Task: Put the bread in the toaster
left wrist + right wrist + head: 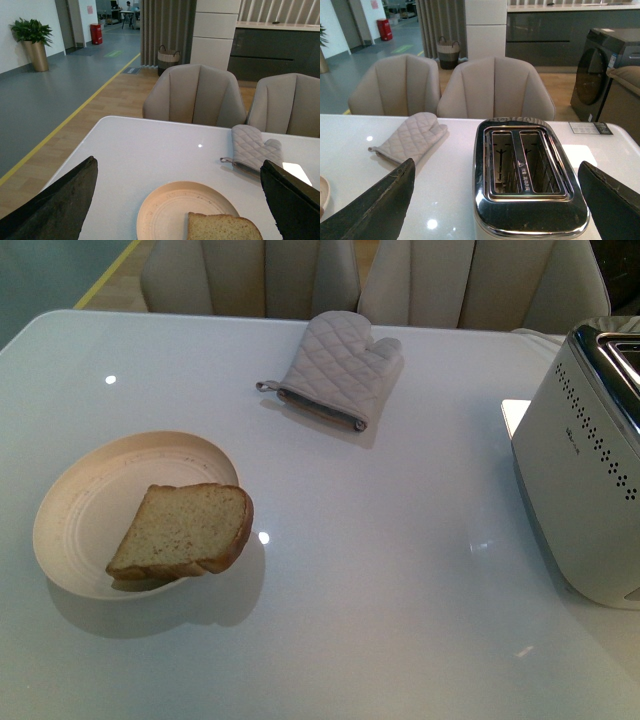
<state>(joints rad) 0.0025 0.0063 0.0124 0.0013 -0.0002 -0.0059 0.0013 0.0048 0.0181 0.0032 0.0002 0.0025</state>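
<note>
A slice of light brown speckled bread (185, 530) with a darker crust lies on the near right part of a cream plate (90, 495), overhanging its rim. It also shows in the left wrist view (222, 227). The white toaster (585, 495) with dotted side and chrome top stands at the right edge; its two empty slots show in the right wrist view (525, 165). My left gripper (182, 205) is open high and short of the plate (165, 210). My right gripper (497, 205) is open high and short of the toaster. Neither arm shows in the front view.
A grey quilted oven mitt (340, 370) lies at the back middle of the white table (400, 580). Beige chairs (250, 275) stand behind the table's far edge. A washing machine (602, 70) stands beyond the table on the right.
</note>
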